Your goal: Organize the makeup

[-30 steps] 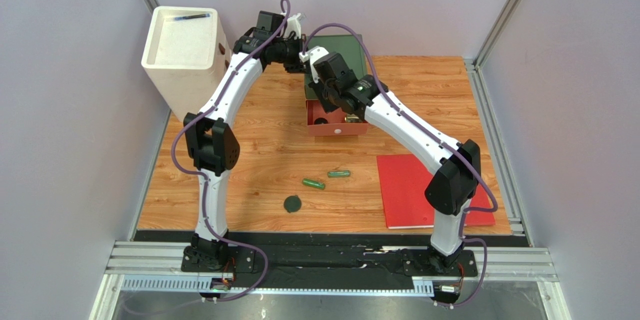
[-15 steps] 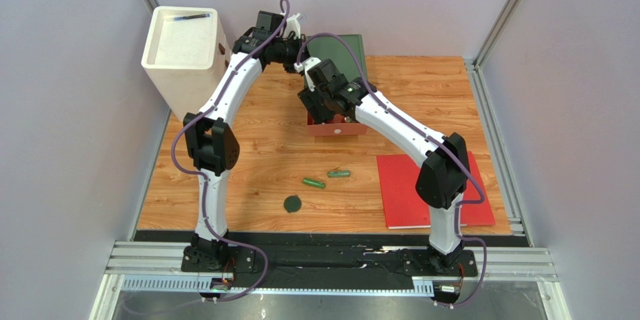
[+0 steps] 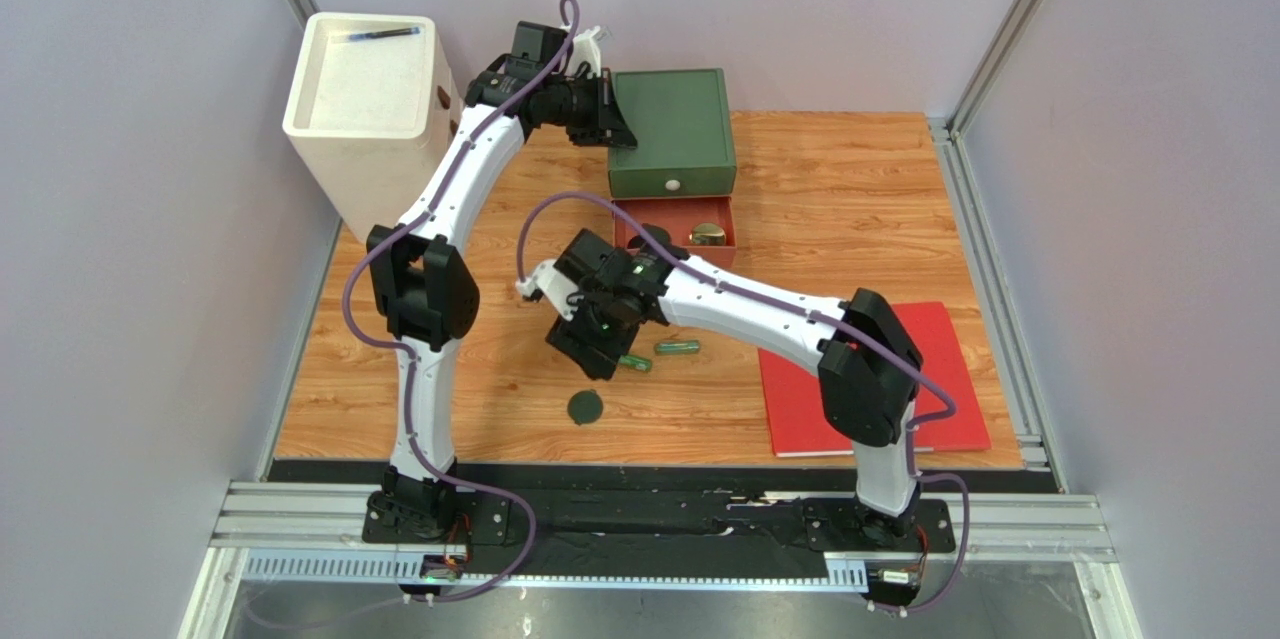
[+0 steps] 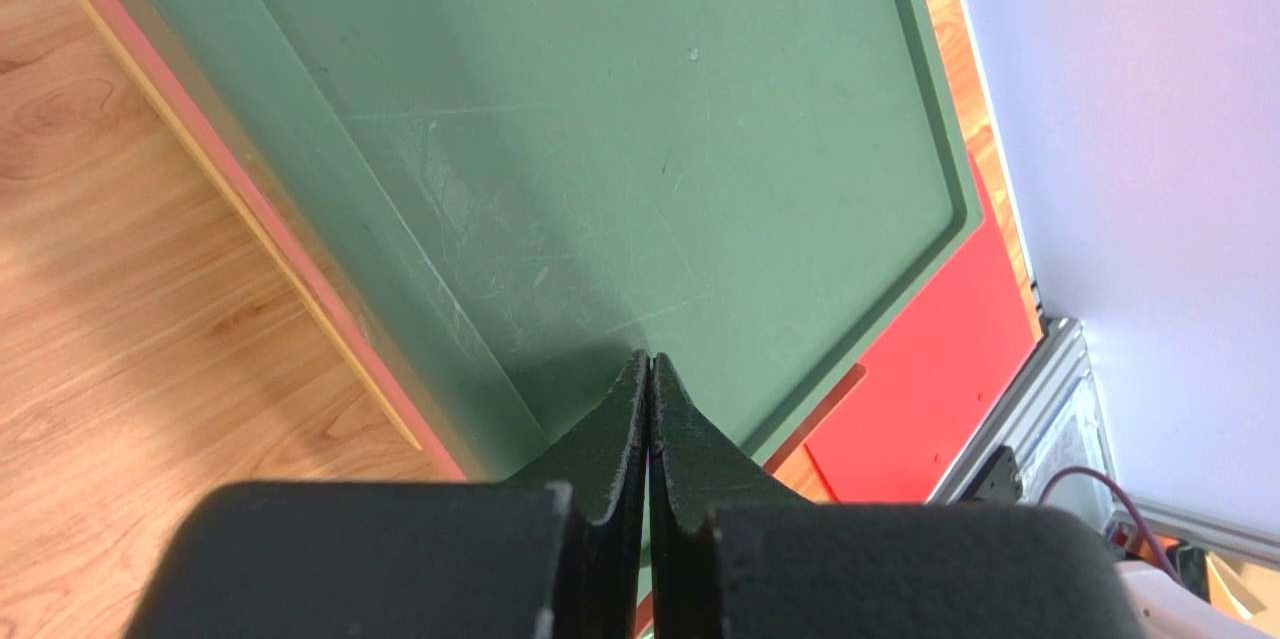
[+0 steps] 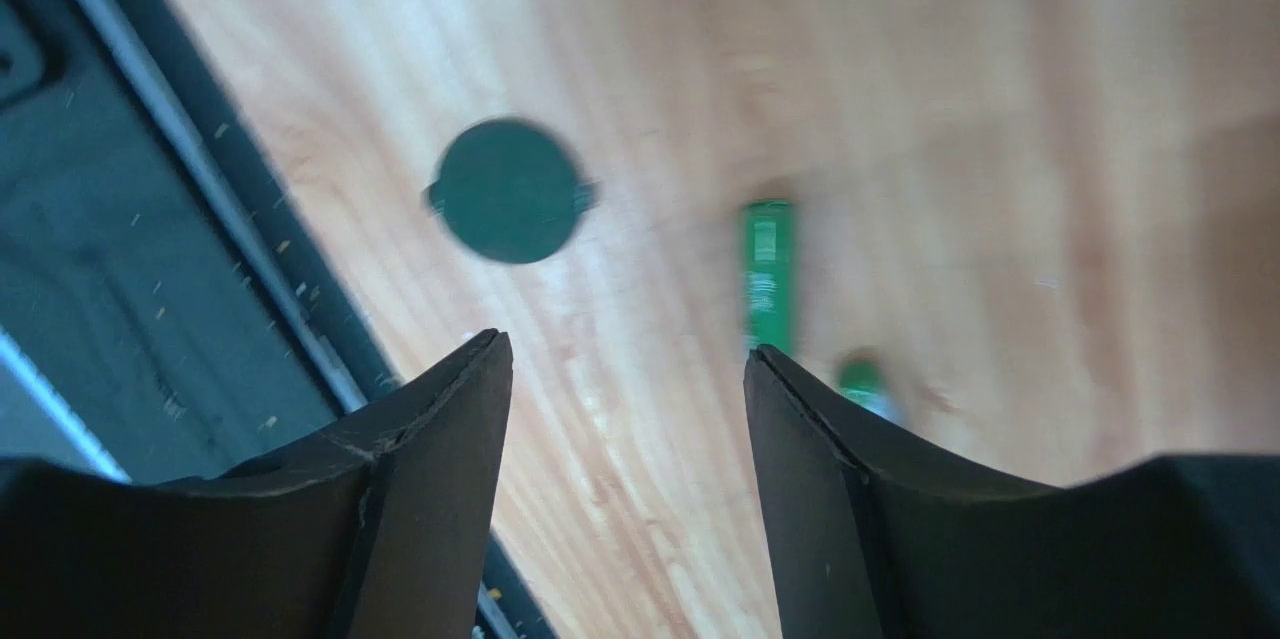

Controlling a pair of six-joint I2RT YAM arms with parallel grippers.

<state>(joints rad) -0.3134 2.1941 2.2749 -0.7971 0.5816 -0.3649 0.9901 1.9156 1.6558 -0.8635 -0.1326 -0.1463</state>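
Note:
Two slim green tubes (image 3: 634,363) (image 3: 678,348) and a dark green round compact (image 3: 585,407) lie on the wooden table. My right gripper (image 3: 589,351) hovers open just left of the tubes, holding nothing. From the right wrist the compact (image 5: 508,192) lies ahead of the open gripper (image 5: 624,354), one tube (image 5: 768,272) to the right, and a second tube (image 5: 863,377) shows partly behind the right finger. A round jar (image 3: 706,234) sits in the open red drawer (image 3: 631,212). My left gripper (image 3: 613,122) (image 4: 649,369) is shut, its tips on the green box top (image 4: 601,114).
The green box (image 3: 673,129) stands at the back centre with the red drawer pulled out toward me. A tall white bin (image 3: 365,92) stands at the back left. A flat red book (image 3: 812,369) lies at the front right, under the right arm.
My right arm swung from the red drawer toward the front of the table and its gripper opened. It now hangs over the tubes and compact. The left arm has not moved.

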